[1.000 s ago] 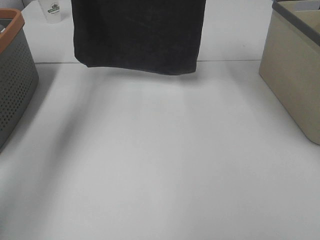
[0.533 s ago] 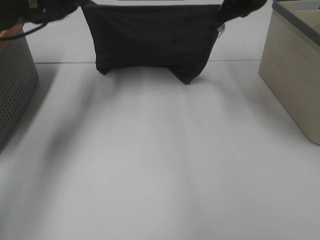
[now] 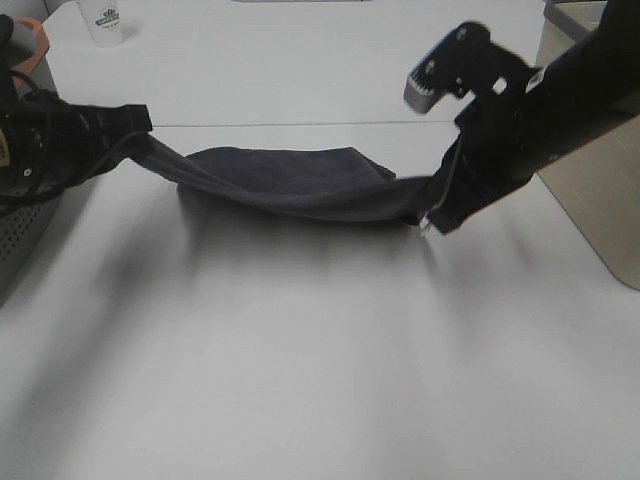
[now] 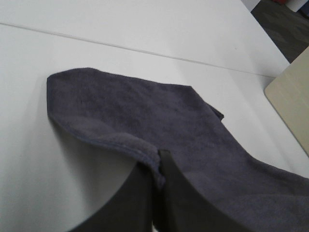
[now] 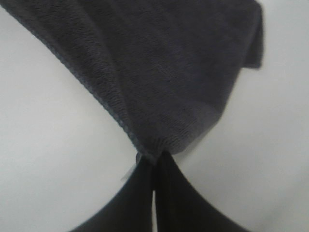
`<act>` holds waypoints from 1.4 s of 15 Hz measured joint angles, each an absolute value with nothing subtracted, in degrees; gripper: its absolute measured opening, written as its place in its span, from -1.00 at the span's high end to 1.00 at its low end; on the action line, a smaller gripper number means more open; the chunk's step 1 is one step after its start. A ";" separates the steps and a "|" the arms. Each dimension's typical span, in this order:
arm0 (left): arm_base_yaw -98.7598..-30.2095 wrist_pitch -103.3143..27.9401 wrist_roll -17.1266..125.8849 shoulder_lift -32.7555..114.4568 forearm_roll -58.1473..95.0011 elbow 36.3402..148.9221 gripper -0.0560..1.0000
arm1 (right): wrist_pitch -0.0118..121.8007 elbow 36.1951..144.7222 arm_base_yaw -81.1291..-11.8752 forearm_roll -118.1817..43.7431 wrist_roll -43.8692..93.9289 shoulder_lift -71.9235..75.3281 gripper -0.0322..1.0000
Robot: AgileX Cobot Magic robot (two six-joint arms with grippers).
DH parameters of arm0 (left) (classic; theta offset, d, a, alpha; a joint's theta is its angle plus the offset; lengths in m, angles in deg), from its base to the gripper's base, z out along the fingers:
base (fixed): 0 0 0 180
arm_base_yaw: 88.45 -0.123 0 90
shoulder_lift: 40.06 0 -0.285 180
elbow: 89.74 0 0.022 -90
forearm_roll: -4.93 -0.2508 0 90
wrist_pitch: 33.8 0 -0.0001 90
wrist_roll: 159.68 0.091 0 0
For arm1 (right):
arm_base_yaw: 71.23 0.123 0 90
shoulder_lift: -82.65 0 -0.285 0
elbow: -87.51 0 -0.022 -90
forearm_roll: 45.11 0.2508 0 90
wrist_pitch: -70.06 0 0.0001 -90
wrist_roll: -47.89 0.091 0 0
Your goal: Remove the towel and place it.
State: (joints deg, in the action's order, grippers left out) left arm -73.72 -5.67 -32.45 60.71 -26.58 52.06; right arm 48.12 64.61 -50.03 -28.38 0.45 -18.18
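Towel (image 3: 290,180): lowered from hanging to draped on desk (image 3: 300,370).
Near desk bare; beyond it the towel, hanging clear a second ago, now sags with its middle on the desk, ends pinched tight in left pincer (image 3: 146,126) and right pincer (image 3: 432,216). Placing likely needs the ends lowered, then release. Cup (image 3: 105,20) farthest.

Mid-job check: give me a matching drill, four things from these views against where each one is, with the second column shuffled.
Things:
1. towel
2. white cup
3. beige bin
4. grey basket

Places:
A. at the right edge of the high view
B. far back left on the table
C. at the left edge of the high view
D. strung between the left gripper and the right gripper, both shut on it

Pairs: 1-D, 2-B, 3-A, 4-C
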 joint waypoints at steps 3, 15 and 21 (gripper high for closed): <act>-73.72 -5.79 -32.68 59.91 -26.64 46.45 0.89 | 50.75 58.20 -47.23 -27.01 -1.78 -18.18 0.90; -73.72 -7.22 -34.23 62.78 -35.18 41.29 0.89 | 51.67 57.28 -47.05 -25.75 -3.10 -26.95 0.90; -73.72 -7.28 -35.66 62.78 -38.39 41.29 0.11 | 49.55 57.28 -47.05 -25.52 -3.62 -28.89 0.46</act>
